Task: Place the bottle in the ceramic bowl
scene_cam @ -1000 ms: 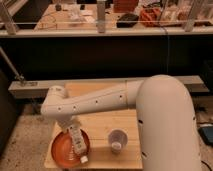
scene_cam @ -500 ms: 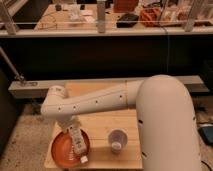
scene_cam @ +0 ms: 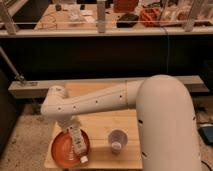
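Bottle (scene_cam: 77,143) in bowl (scene_cam: 62,149) under end effector (scene_cam: 71,125), unmoved.

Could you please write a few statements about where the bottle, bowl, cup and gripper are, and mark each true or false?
1. The bottle lies over the ceramic bowl. True.
2. The cup sits inside the bowl. False: it stands on the table, right of the bowl.
3. The gripper is above the bowl, at the bottle's upper end. True.
4. The bottle's cap points toward the arm. False: the cap end points away, past the bowl's rim.
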### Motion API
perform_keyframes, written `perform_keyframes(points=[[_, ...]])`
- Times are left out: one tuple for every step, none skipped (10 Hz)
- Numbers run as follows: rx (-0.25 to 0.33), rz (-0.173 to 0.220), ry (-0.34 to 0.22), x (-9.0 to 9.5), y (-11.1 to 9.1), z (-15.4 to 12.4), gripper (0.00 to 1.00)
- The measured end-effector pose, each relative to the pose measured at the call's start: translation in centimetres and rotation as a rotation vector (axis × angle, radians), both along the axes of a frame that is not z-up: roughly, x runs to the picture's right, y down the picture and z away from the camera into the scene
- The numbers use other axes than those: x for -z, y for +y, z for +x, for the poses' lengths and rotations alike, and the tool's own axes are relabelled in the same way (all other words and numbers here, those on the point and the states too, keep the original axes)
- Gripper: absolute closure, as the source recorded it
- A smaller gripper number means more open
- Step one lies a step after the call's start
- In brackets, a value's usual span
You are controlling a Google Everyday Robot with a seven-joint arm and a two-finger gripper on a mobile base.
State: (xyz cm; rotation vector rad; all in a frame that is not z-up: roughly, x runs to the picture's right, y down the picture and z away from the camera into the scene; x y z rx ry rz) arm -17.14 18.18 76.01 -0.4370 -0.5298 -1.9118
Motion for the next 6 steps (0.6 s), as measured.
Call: perform_keyframes(points=[[0.000, 0.000, 0.000, 0.00, 0.00, 0.00, 0.42], [0.000, 0.000, 0.000, 0.00, 0.00, 0.00, 0.42], [0.000, 0.000, 0.000, 0.00, 0.00, 0.00, 0.42], [0.000, 0.000, 0.000, 0.00, 0.00, 0.00, 0.42], [0.000, 0.000, 0.000, 0.00, 0.00, 0.00, 0.42], [0.000, 0.000, 0.000, 0.00, 0.00, 0.00, 0.42]])
